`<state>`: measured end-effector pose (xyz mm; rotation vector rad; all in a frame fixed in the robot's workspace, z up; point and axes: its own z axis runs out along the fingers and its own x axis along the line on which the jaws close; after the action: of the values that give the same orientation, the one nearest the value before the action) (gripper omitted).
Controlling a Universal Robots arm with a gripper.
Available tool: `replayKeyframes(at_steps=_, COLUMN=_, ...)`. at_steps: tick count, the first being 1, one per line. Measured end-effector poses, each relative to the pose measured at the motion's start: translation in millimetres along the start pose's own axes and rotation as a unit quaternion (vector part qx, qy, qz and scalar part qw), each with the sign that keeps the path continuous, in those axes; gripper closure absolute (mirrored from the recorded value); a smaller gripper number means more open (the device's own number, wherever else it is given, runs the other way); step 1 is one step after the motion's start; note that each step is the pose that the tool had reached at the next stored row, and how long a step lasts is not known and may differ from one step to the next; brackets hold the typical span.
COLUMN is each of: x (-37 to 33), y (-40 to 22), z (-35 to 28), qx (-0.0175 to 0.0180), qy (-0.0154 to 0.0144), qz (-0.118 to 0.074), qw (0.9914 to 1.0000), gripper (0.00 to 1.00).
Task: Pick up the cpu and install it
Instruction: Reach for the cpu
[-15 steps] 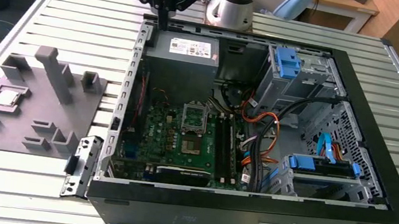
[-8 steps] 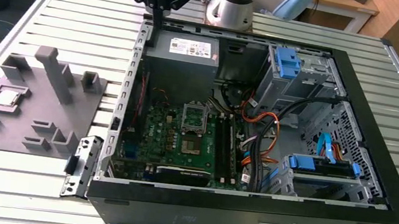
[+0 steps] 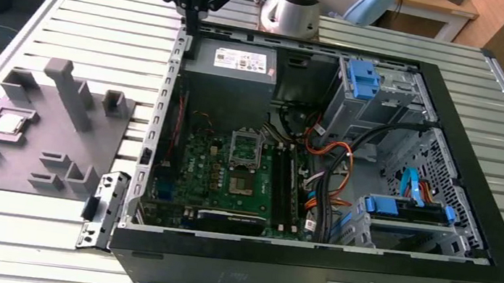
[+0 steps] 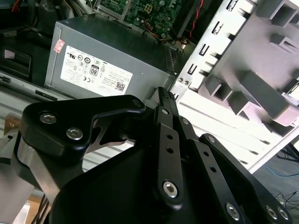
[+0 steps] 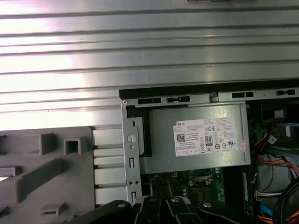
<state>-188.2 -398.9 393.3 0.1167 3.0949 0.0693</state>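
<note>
The cpu is a small pale silvery square lying flat in a recess of the grey holder block, at the exterior view's left. My black gripper hangs high over the far left corner of the open computer case, well away from the cpu. Its fingers meet in one narrow tip and hold nothing; in the second wrist view the gripper points at the case edge beside the grey power supply. Inside the case the green board carries a silver frame.
The grey holder block has upright posts that stand above the cpu. The power supply, blue drive brackets and orange and black cables crowd the case. A slatted metal table lies under everything.
</note>
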Motion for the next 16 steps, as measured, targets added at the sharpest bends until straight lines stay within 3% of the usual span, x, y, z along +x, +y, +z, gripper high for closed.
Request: replayKeyframes(at_steps=16, x=19.0, y=-1.4, z=-0.9, qx=-0.0004, qy=-0.0044, qz=0.0, qw=0.99999, gripper=0.89)
